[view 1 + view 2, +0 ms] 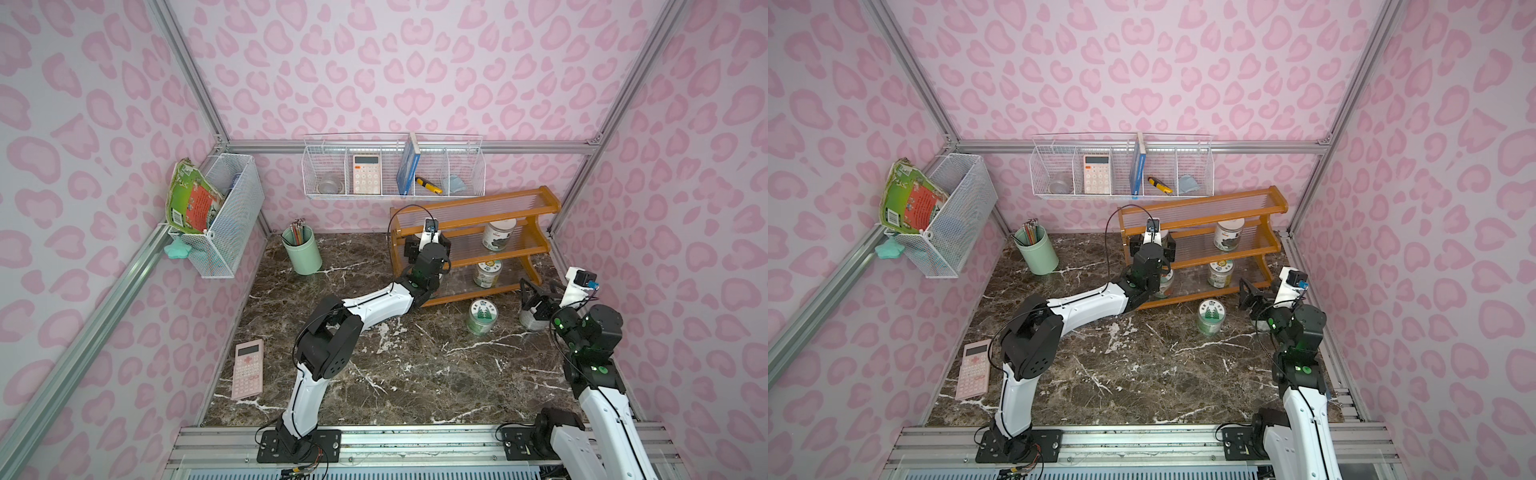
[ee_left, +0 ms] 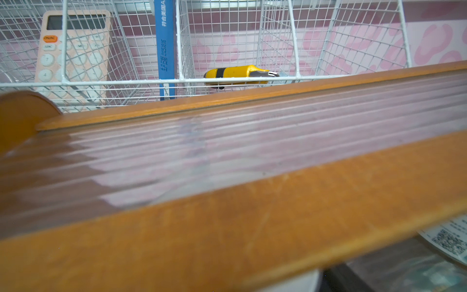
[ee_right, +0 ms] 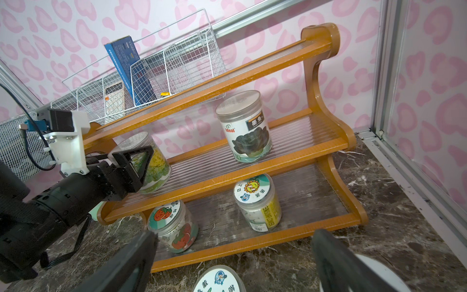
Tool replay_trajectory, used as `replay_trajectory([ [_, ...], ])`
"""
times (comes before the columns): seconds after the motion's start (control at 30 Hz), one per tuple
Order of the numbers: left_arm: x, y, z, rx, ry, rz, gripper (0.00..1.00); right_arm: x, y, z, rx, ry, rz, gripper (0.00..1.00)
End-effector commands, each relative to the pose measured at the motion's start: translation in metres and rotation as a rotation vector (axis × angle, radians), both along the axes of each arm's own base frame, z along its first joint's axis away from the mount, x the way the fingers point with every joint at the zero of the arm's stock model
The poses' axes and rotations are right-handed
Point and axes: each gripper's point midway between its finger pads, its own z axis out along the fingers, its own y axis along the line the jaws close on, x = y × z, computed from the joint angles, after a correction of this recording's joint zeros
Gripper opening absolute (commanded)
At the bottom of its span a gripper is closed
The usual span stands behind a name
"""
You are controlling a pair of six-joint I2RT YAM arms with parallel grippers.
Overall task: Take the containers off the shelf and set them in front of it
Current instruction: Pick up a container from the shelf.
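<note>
The orange-brown shelf (image 1: 478, 218) (image 3: 326, 75) stands at the back right. My left gripper (image 1: 428, 245) reaches into its middle tier and is shut on a clear container with a yellow-green label (image 3: 156, 166); one finger (image 3: 131, 161) presses its side. A dark-labelled container (image 1: 498, 235) (image 3: 246, 126) stands on the same tier. The bottom tier holds a yellow-labelled container (image 1: 487, 274) and a strawberry one (image 3: 174, 225). On the table in front stand a green-lidded container (image 1: 482, 318) and a white-lidded one (image 1: 531, 322). My right gripper (image 1: 540, 295) (image 3: 235, 236) hangs open above the white-lidded one.
A mint-green pencil cup (image 1: 302, 253) stands at the back left of the marble table. A pink calculator (image 1: 248, 370) lies near the left front. White wire baskets hang on the left wall and back wall, the back one close above the shelf's top.
</note>
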Motion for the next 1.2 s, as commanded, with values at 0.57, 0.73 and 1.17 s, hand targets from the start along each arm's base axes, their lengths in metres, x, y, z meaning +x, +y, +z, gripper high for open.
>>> replay_trajectory([
  [0.57,-0.011,-0.003,0.007,0.013,-0.013,-0.036,0.66,0.0,0.0,0.007,-0.014,-0.03,0.0,0.99],
  [0.73,-0.018,-0.005,0.015,0.014,-0.027,-0.053,0.65,0.0,0.0,0.007,-0.013,-0.03,0.002,0.99],
  [1.17,-0.032,-0.013,0.031,-0.001,-0.04,-0.086,0.64,-0.002,0.001,0.011,-0.013,-0.035,0.003,0.99],
])
